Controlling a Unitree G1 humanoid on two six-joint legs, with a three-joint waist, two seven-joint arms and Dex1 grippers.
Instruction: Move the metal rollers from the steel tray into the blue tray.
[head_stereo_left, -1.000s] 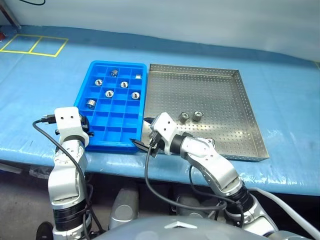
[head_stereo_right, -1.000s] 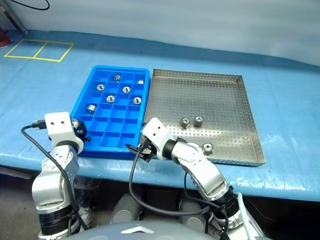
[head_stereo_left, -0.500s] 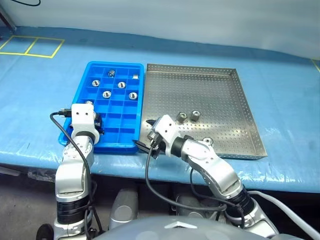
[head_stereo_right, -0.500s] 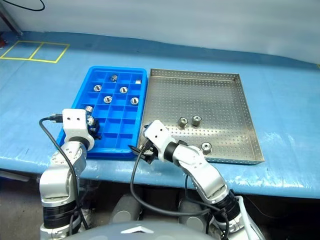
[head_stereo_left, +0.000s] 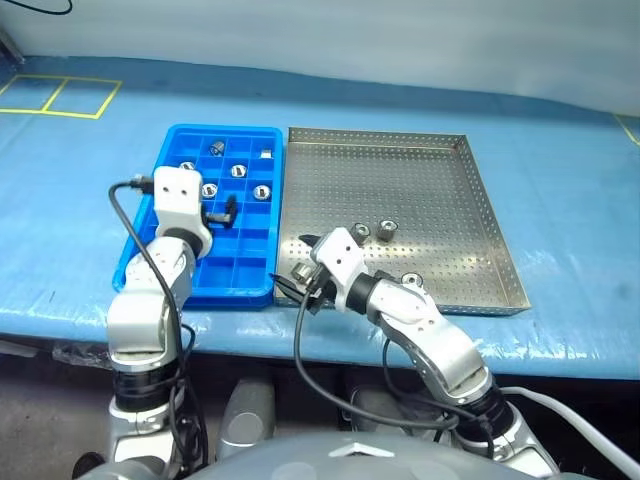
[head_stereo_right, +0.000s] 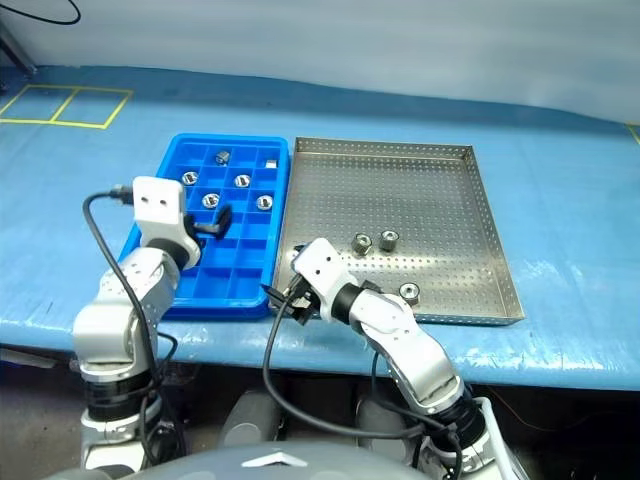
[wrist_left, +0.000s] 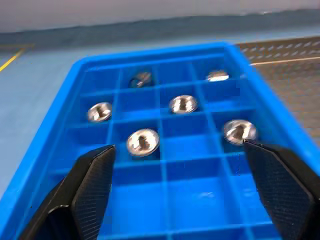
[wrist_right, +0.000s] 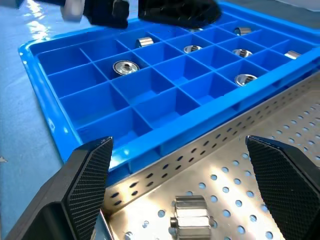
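Observation:
The blue tray (head_stereo_left: 245, 258) lies left of the steel tray (head_stereo_left: 400, 180), and the two touch. Several metal rollers (wrist_left: 142, 141) sit in the blue tray's far compartments. Two rollers (head_stereo_left: 360, 231) stand together mid steel tray, with a third (head_stereo_left: 410, 281) near its front rim. Another roller (wrist_right: 191, 220) lies at the steel tray's near left corner, between the fingers of my open right gripper (wrist_right: 177, 141). My left gripper (head_stereo_left: 226, 210) hovers over the middle of the blue tray, open and empty, with fingers (wrist_left: 95, 175) wide apart.
Both trays rest on a table under a blue cover (head_stereo_left: 560, 200), whose front edge runs just below them. Yellow tape squares (head_stereo_left: 60, 95) mark the far left. Black cables (head_stereo_left: 130, 240) loop off both wrists.
My left gripper has risen from the blue tray's near left edge, moved in over its middle and opened. The right arm has stayed put.

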